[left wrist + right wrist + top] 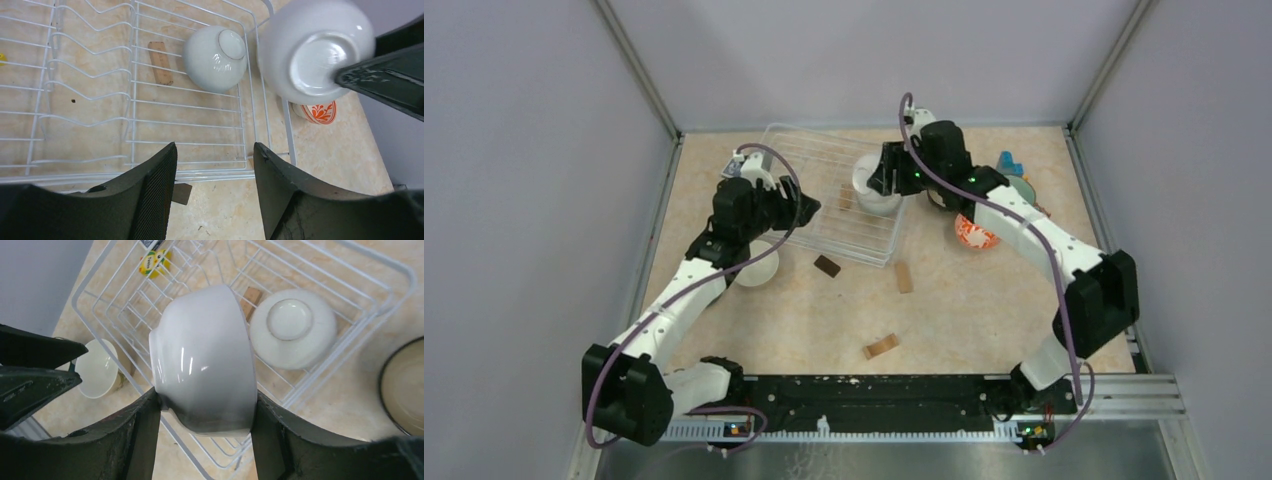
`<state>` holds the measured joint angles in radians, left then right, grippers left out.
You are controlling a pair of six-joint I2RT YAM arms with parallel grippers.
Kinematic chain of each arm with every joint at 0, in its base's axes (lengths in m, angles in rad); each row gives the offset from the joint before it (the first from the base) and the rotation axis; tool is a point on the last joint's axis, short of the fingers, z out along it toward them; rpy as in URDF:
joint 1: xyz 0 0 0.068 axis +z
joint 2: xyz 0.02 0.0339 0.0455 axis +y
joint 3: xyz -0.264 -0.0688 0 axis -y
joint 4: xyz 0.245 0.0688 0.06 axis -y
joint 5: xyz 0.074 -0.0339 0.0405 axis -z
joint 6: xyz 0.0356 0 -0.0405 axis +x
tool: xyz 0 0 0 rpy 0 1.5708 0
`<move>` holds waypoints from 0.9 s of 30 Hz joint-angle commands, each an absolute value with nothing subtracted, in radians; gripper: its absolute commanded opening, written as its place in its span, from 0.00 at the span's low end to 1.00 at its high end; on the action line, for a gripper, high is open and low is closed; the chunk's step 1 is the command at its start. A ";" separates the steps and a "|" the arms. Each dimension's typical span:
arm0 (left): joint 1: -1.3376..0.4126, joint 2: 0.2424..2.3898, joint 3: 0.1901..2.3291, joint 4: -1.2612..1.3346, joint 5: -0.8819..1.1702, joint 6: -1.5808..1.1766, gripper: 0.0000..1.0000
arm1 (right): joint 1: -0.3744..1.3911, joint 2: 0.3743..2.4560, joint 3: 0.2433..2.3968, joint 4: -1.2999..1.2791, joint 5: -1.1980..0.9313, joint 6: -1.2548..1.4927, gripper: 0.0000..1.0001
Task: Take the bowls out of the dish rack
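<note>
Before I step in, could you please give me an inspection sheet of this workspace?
Surface: beige marbled table.
Job's things: dish rack holds one upturned bowl; white bowl held over it; orange-patterned bowl and others on the table.
Clutter: wooden blocks on the table, one in the rack.
Grippers: left gripper open, empty; right gripper clamped on the white bowl.
Cables: purple cables run along both arms.
Surroundings: grey walls, metal frame.

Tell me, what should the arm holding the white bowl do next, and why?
Probably the right gripper should lower the white bowl into the dish rack and release it: its jaws grip the bowl above the rack's edge, lifted but not yet set in the rack.
</note>
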<state>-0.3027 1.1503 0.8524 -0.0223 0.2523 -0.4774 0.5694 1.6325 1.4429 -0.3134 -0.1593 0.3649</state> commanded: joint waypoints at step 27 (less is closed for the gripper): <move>-0.307 1.083 0.794 0.075 0.370 -0.533 0.63 | 0.525 1.084 0.847 -0.672 0.908 0.727 0.00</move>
<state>-0.3027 1.0908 0.8024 0.0086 0.3252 -0.5198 0.5560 1.0210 0.8120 -0.5613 0.8162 0.5617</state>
